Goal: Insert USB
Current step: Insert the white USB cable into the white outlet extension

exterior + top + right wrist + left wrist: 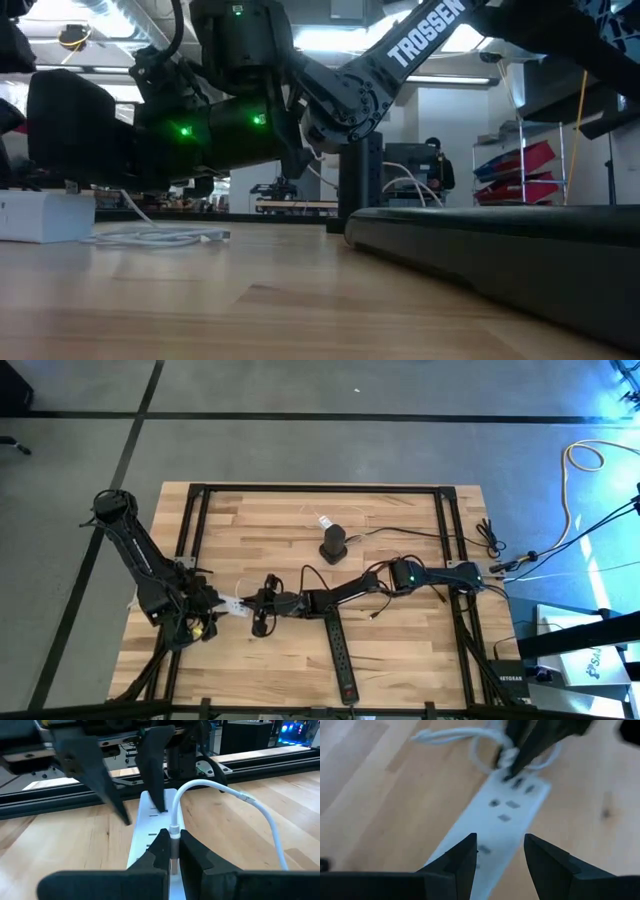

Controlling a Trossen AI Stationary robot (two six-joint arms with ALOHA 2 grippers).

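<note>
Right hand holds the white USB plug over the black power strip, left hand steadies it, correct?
Wrong strip. The right wrist view shows the right hand holding the white USB plug over the white power strip; the left hand is open above that one. The black power strip lies apart.

Both arms are dark, near black, built of slim jointed links. Green indicator lights glow on their housings. White "TROSSEN" lettering runs along one link. Each pincer ends in two tapered, wedge-shaped black fingers [457, 865].

Light wooden table [270, 520], white power strip [492, 827], black power strip [342, 655], white cable [160, 238]
</note>
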